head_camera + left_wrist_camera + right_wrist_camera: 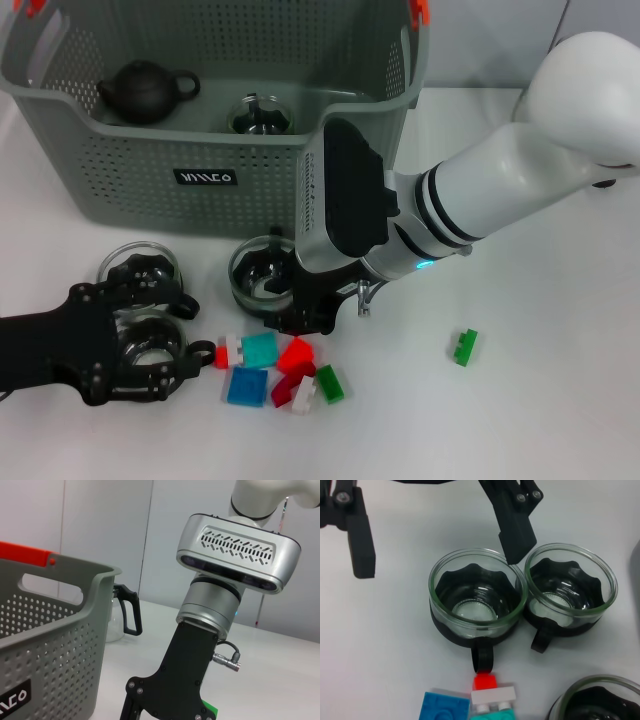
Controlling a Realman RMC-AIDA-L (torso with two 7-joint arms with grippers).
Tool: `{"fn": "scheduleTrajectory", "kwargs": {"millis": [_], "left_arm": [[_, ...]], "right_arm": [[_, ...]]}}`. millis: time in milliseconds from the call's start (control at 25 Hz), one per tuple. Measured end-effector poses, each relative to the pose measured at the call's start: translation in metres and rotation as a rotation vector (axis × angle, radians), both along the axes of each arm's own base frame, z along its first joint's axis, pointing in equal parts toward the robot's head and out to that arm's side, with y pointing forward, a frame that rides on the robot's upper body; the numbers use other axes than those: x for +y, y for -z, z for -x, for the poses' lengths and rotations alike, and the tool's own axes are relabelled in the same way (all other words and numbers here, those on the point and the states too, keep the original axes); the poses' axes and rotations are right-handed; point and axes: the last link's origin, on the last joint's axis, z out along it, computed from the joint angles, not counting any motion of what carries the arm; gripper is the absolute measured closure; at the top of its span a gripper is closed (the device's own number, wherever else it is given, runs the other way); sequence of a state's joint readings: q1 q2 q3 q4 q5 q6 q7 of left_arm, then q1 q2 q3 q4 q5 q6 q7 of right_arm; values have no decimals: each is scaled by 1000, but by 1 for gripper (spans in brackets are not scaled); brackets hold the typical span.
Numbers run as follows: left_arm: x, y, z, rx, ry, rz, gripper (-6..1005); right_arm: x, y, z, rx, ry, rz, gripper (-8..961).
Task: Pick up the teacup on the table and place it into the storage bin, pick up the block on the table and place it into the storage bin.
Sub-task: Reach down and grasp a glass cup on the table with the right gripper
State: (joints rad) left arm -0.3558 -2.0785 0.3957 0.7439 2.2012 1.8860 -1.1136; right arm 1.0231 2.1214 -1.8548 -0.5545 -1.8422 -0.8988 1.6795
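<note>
**A:** How far along is it?

**B:** Partly, I'd judge. The storage bin (150, 180) fills the upper left of the head view, and one glass teacup (258, 115) already sits inside beside a dark teapot (145, 90). No block shows in it.

**A:** What's left on the counter (540, 400)?

**B:** Three cups, as far as I can count. One teacup (255, 272) stands centre frame, just in front of the bin. Two more, a near cup (476, 600) and a far cup (570, 591), touch each other at lower left. A cluster of blocks (280, 368) lies at bottom centre, and a lone green block (464, 346) sits well apart at lower right.

**A:** And the arms?

**B:** The left gripper (150, 330) is at lower left, its jaws spread wide above the near cup, both fingers higher than the two rims. It isn't clamped yet. The right gripper (305, 315) hangs over the centre, between the middle cup and the blocks; its jaws are hidden, so I cannot tell their state.
</note>
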Motion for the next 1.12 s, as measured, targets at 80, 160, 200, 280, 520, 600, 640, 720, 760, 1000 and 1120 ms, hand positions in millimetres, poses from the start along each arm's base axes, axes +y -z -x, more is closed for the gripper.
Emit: {"fn": "scheduleTrajectory", "kwargs": {"millis": [80, 160, 200, 280, 520, 600, 640, 720, 760, 1000, 1120], "left_arm": [[0, 0, 0, 1, -1, -1, 96], [0, 0, 0, 0, -2, -1, 96], [0, 0, 1, 0, -3, -1, 96], [0, 0, 1, 0, -3, -1, 96], [0, 0, 1, 0, -3, -1, 96], [0, 0, 1, 1, -4, -1, 96], [0, 0, 1, 1, -4, -1, 96], [0, 1, 1, 0, -5, -1, 96], [0, 1, 1, 0, -5, -1, 96], [0, 1, 1, 0, -5, -1, 96], [0, 1, 1, 0, -5, -1, 96]], "right_arm": [[0, 0, 0, 0, 2, 0, 420], [0, 0, 0, 0, 2, 0, 515], [0, 0, 0, 0, 3, 1, 562], [0, 0, 0, 0, 3, 1, 558], [0, 0, -2, -4, 6, 0, 549], [0, 0, -3, -9, 5, 1, 548], [0, 0, -3, -10, 4, 1, 547], [1, 0, -3, -8, 5, -6, 549], [2, 0, -4, -7, 7, -10, 550], [3, -1, -2, -3, 24, -19, 556], [3, -2, -2, -6, 26, -14, 588]]}}
